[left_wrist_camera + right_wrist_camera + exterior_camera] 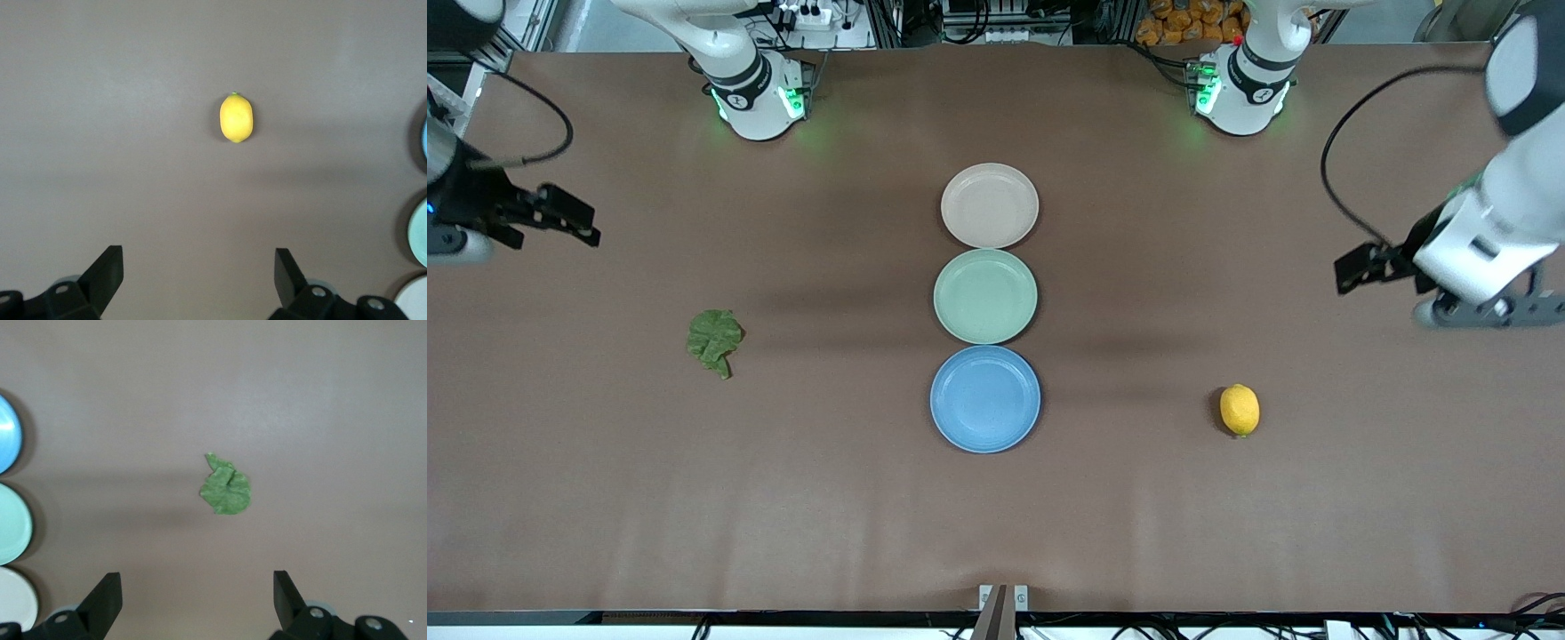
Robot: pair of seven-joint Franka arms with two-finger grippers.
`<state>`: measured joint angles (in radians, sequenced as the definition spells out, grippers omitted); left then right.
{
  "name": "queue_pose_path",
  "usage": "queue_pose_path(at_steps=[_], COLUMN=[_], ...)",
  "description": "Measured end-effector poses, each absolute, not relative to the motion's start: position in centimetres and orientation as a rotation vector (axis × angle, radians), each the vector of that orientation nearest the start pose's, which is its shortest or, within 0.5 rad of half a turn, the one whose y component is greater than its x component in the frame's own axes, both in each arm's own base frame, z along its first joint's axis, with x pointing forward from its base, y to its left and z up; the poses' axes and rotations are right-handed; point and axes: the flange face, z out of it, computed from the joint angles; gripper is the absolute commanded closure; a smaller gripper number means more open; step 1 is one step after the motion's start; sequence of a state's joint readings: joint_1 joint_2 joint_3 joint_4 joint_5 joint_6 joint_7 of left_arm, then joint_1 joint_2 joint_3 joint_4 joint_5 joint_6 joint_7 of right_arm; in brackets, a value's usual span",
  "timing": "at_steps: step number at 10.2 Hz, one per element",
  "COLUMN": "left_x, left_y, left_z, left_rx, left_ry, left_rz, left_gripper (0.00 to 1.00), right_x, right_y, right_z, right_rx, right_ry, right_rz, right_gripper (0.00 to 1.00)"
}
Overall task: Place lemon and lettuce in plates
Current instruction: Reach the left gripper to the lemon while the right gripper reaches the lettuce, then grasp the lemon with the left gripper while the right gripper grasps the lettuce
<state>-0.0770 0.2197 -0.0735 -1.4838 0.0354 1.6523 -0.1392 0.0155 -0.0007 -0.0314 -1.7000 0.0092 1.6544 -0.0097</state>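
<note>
The lemon (pixel 1240 410) lies on the table toward the left arm's end, level with the blue plate (pixel 985 398); it also shows in the left wrist view (pixel 236 118). The lettuce (pixel 714 340) lies flat toward the right arm's end and shows in the right wrist view (pixel 226 490). The beige-pink plate (pixel 990 204) is empty, as is the blue one. My left gripper (pixel 1352 267) (pixel 199 260) is open and empty over bare table, apart from the lemon. My right gripper (pixel 574 216) (pixel 197 585) is open and empty over bare table, apart from the lettuce.
A pale green plate (pixel 985 296) sits between the two task plates, the three in a row down the table's middle. The arm bases stand along the table's edge farthest from the front camera. The brown table (pixel 1227 533) is bare around the lemon and lettuce.
</note>
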Motion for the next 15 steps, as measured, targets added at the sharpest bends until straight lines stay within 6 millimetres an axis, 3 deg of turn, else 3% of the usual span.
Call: queue_pose_path(at_steps=[4, 6, 8, 11, 15], left_x=[66.7, 68.1, 68.8, 69.4, 69.9], left_y=[-9.8, -10.6, -11.2, -11.4, -11.5], left_z=[43.2, 36.7, 31.5, 26.6, 21.9], left_rx=[-3.13, -3.132, -3.133, -3.135, -3.141], left_ry=[0.042, 0.058, 0.069, 0.074, 0.08], left_rz=[0.069, 0.114, 0.149, 0.143, 0.105], left_gripper=[0.0, 0.0, 0.0, 0.0, 0.0], right_x=[58.7, 59.7, 59.2, 56.9, 56.2], right_y=[-1.6, -2.0, -3.2, -3.1, -3.8], right_z=[43.0, 37.3, 32.2, 25.9, 19.3], right_rx=[-3.116, -3.113, -3.115, -3.111, -3.053], right_ry=[0.043, 0.057, 0.09, 0.098, 0.114], right_rz=[0.237, 0.286, 0.269, 0.292, 0.343], right_gripper=[0.0, 0.0, 0.0, 0.0, 0.0])
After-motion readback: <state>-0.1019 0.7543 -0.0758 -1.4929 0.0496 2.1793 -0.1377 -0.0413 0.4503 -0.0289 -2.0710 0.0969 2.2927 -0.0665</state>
